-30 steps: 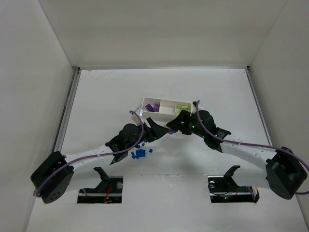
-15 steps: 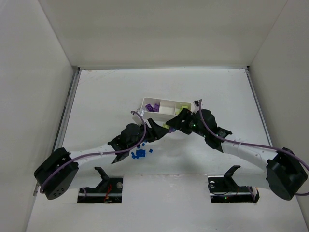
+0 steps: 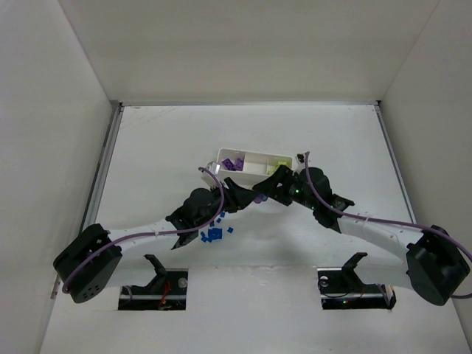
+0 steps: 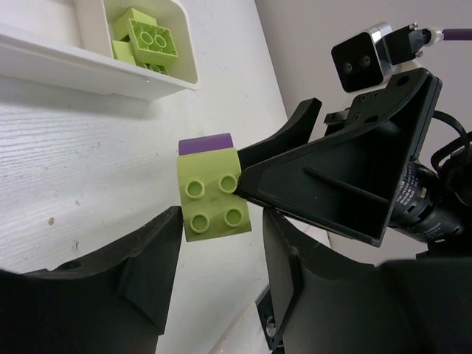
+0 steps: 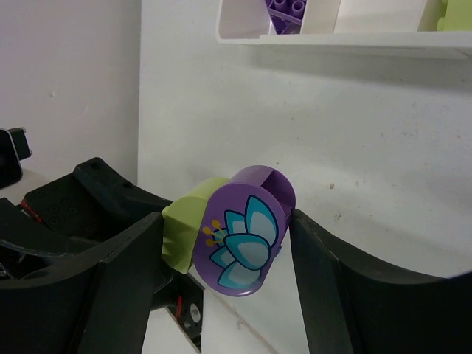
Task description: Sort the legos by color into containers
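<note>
Table [image 3: 162, 140]: green brick [image 4: 214, 203] studs prob. leftward

Even, diffuse white light fills the enclosure, and the matte white surface [image 3: 295, 133] reads flat and evenly bright. In the overhead view, soft grey shadows pool on it toward the near edge. In the wrist views a darker band lies under the long shallow white plastic tray [image 4: 96, 74]. The round purple flower-printed plastic piece [image 5: 247, 240] is sharp, with a mild sheen.
</note>
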Controlling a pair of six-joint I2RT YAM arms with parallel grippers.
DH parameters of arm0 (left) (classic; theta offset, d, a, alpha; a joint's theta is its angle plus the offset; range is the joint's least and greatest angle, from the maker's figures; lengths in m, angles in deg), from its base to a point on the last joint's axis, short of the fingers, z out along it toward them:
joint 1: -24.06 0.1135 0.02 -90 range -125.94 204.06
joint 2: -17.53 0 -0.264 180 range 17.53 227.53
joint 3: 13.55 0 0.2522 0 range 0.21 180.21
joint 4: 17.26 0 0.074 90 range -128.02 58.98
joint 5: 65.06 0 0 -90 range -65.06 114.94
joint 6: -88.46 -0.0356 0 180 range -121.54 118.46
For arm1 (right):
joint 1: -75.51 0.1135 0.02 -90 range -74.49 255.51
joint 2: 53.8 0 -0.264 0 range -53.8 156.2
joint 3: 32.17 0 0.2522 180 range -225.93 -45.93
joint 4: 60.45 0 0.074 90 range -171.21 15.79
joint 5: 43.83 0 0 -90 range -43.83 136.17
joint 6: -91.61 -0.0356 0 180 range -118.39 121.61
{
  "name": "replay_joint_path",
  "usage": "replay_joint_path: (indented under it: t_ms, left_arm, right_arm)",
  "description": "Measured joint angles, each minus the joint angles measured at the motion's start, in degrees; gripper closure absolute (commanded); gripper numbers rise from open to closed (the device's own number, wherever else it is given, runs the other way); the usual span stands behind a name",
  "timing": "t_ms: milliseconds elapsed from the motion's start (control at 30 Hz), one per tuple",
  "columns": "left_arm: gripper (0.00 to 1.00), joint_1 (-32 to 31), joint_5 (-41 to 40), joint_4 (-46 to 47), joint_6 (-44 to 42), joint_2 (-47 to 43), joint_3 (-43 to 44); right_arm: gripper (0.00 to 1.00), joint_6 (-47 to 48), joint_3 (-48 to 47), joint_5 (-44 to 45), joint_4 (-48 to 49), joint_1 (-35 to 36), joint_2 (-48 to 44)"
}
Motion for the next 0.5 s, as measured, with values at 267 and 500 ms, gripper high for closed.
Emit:
replay_joint_path:
  t_ms: [267,500]
  left_arm:
    - [0.65,-0.09,-1.03,0.39,-0.48,0.02,0.00]
    - [0.82,-0.55,-2.10,0.39,-0.66,0.02,-0.02]
  right_arm:
    - [0.42,-1.14,0.46,-0.20,1.46,0.00,0.00]
    - [0.42,-2.29,1.05,-0.37,2.36,-0.07,0.00]
